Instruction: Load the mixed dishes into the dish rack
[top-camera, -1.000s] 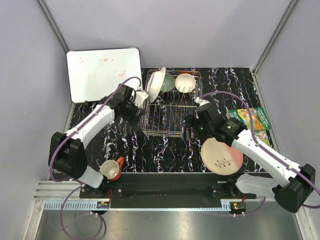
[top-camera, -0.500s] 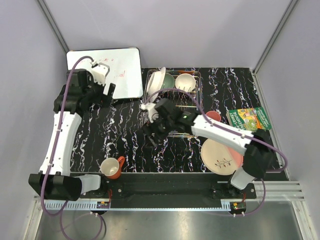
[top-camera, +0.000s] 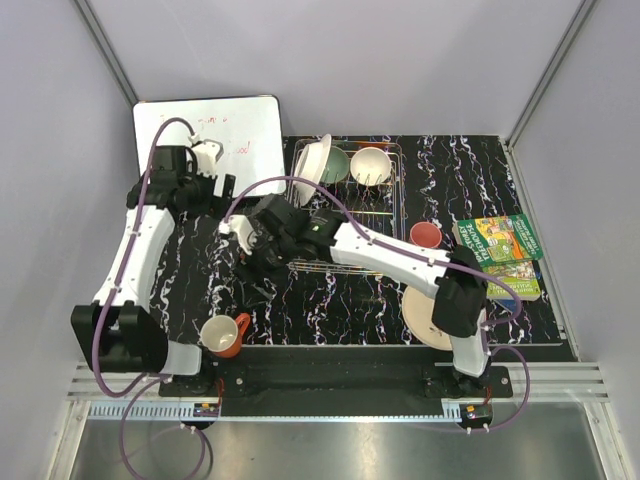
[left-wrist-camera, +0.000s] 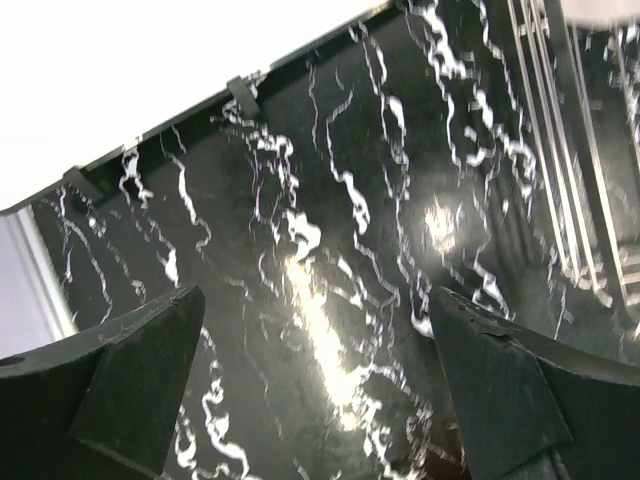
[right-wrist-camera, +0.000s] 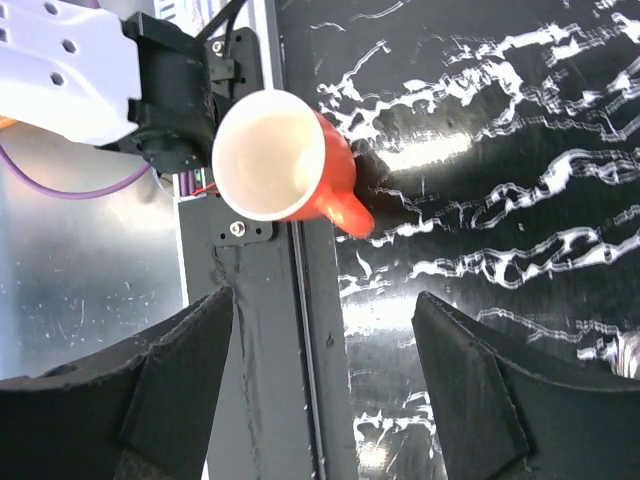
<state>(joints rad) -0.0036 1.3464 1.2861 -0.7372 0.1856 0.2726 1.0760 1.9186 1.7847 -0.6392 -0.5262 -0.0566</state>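
Two grippers of mine are released, holding nothing; the orange mug (top-camera: 222, 338) stands near-left of the dish rack (top-camera: 370, 205); my right gripper (right-wrist-camera: 322, 330) hangs between mug and rack; my left gripper (left-wrist-camera: 315, 300) hovers left of the rack; the white plate (top-camera: 310, 165), mint green bowl (top-camera: 337, 165) and cream bowl (top-camera: 371, 164) sit in its far end.

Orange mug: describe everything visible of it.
The orange mug looks like glazed ceramic, orange outside, cream inside, empty. It stands upright, mouth up, at the near edge of the black marbled table, handle pointing toward its middle, close to the left arm's base. No gripper touches it.
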